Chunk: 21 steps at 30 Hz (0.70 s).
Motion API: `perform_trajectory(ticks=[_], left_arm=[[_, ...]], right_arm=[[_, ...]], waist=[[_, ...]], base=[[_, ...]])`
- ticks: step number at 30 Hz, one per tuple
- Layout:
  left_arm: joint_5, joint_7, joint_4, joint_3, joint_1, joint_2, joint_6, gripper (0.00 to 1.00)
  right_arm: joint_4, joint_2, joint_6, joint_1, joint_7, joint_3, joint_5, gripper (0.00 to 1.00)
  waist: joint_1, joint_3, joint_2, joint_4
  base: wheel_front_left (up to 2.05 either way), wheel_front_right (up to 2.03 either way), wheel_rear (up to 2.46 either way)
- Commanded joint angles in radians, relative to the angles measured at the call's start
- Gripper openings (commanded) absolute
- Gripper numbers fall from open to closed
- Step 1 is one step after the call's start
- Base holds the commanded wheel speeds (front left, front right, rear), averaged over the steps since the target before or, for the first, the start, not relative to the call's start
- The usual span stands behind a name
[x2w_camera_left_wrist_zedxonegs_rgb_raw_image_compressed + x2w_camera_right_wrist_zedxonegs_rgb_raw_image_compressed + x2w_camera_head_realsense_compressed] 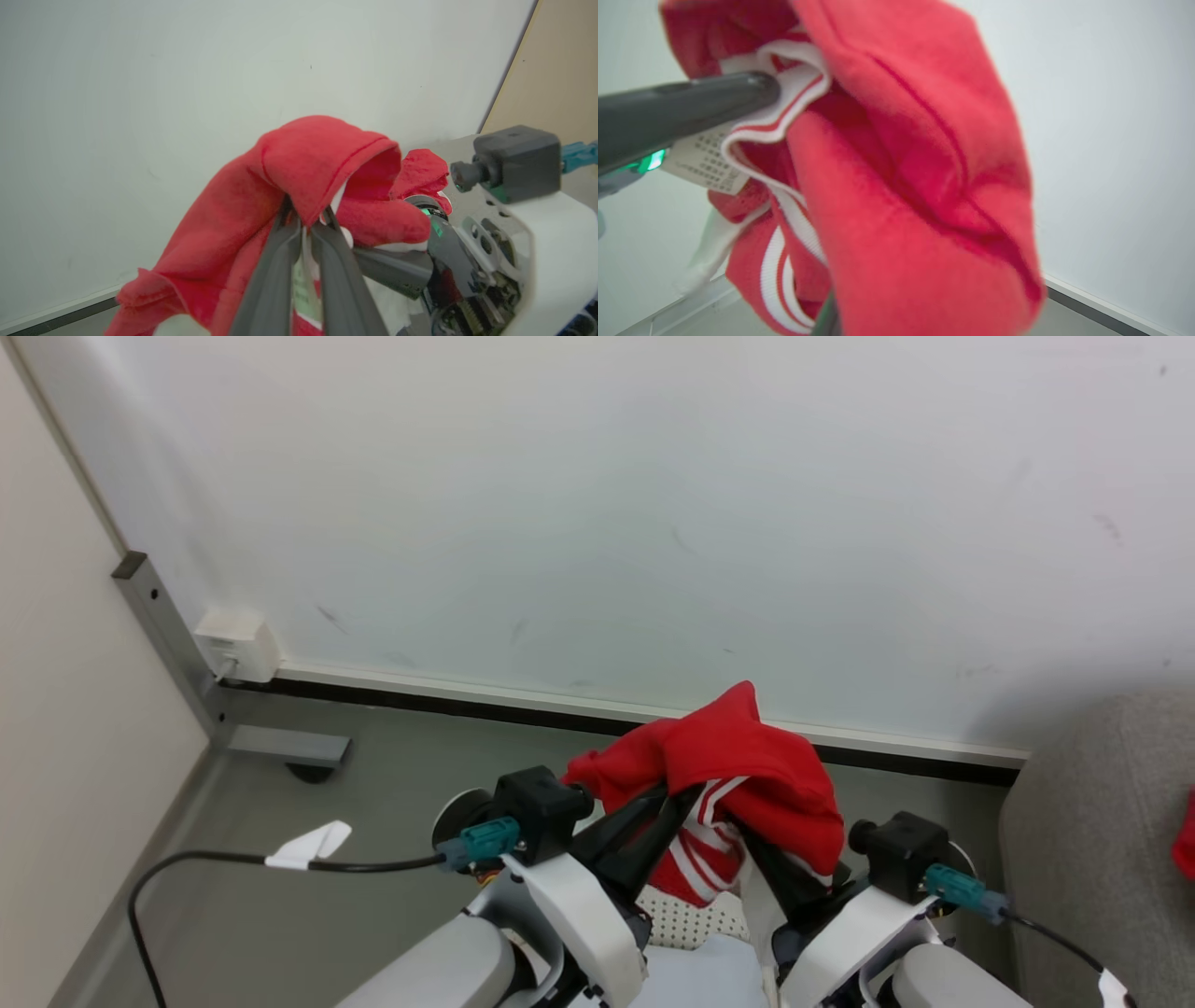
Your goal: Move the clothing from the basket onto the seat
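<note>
Clothing held up over basket, draped across both grippers.
Left gripper pinched shut on it; right gripper buried under folds, can't tell if closed. Seat off to right, well apart. Risk: loose folds slip off mid-swing.

My head camera looks down at wall and floor, both wrist cameras press close on the same clothing
</note>
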Motion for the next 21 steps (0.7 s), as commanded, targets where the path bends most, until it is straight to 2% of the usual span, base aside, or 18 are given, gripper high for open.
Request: perform_trajectory(ticks=[1,2,3,4,12,21], left_arm=[[-0.006,-0.006,0.001,0.003,0.013,0.003,0.007,0.0],[-0.009,-0.007,0.001,0.006,0.015,0.003,0.007,0.29],[-0.014,-0.003,0.003,0.004,0.017,0.002,0.007,0.82],[-0.014,-0.002,0.003,0.003,0.018,0.002,0.007,1.0],[-0.012,-0.018,-0.009,0.003,0.025,0.012,0.01,1.0],[-0.014,-0.052,-0.011,0.015,0.037,0.025,0.02,1.0]], right_arm=[[-0.013,-0.01,-0.002,0.019,0.0,-0.026,-0.01,0.0],[-0.021,-0.012,-0.002,0.023,0.0,-0.037,-0.015,0.0],[-0.028,-0.016,-0.002,0.03,0.0,-0.054,-0.018,0.0],[-0.034,-0.02,-0.002,0.035,0.0,-0.071,-0.022,0.0],[-0.087,-0.041,-0.002,0.059,0.0,-0.196,-0.076,0.0],[-0.179,-0.08,-0.002,0.057,0.0,-0.304,-0.135,0.0]], waist=[[-0.0001,0.004,-0.0001,-0.013],[-0.0001,0.006,-0.0001,-0.021],[-0.0001,0.006,-0.0001,-0.028],[-0.0001,0.007,-0.0001,-0.036],[-0.0001,0.021,-0.0001,-0.131],[-0.0001,0.039,-0.0001,-0.324]], base=[[0.0,0.0,0.0],[0.0,0.0,0.0],[0.0,0.0,0.0],[0.0,0.0,0.0],[0.0,0.0,0.0],[0.0,0.0,0.0]])
